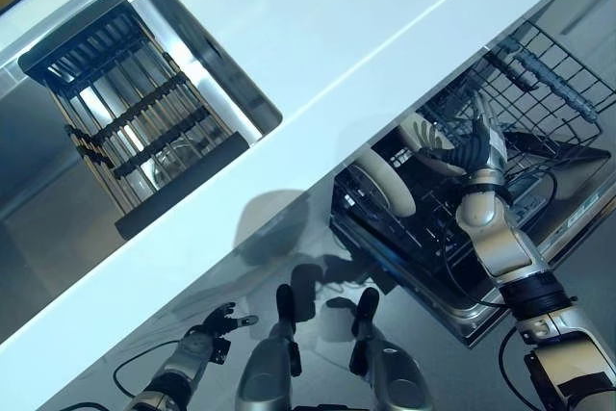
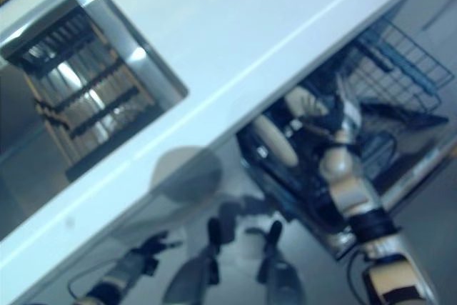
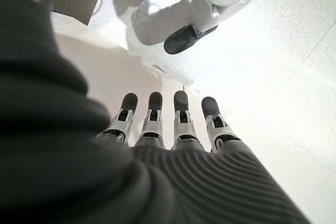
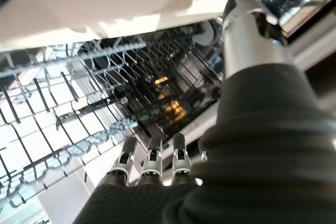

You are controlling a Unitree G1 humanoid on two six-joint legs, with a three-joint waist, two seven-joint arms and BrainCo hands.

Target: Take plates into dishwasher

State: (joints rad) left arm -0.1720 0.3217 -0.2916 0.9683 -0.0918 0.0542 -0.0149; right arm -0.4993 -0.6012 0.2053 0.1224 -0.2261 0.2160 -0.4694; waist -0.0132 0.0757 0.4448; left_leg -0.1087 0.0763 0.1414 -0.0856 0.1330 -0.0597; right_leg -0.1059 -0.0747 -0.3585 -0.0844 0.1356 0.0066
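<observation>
A plate point(image 1: 423, 132) stands in the rack point(image 1: 539, 93) at 3 o'clock, right hand point(image 1: 478, 153) open next to it, beside another standing plate point(image 1: 383, 180). Left hand point(image 1: 217, 326) hangs relaxed at 7.

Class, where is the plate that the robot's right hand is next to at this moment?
In the left eye view the plate is at right, under the counter edge, in the dishwasher rack, with the open right hand next to it, beside another plate.

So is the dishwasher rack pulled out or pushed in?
Pulled out. The wire rack juts past the counter edge, with two plates standing in it and the right hand open, holding neither.
</observation>
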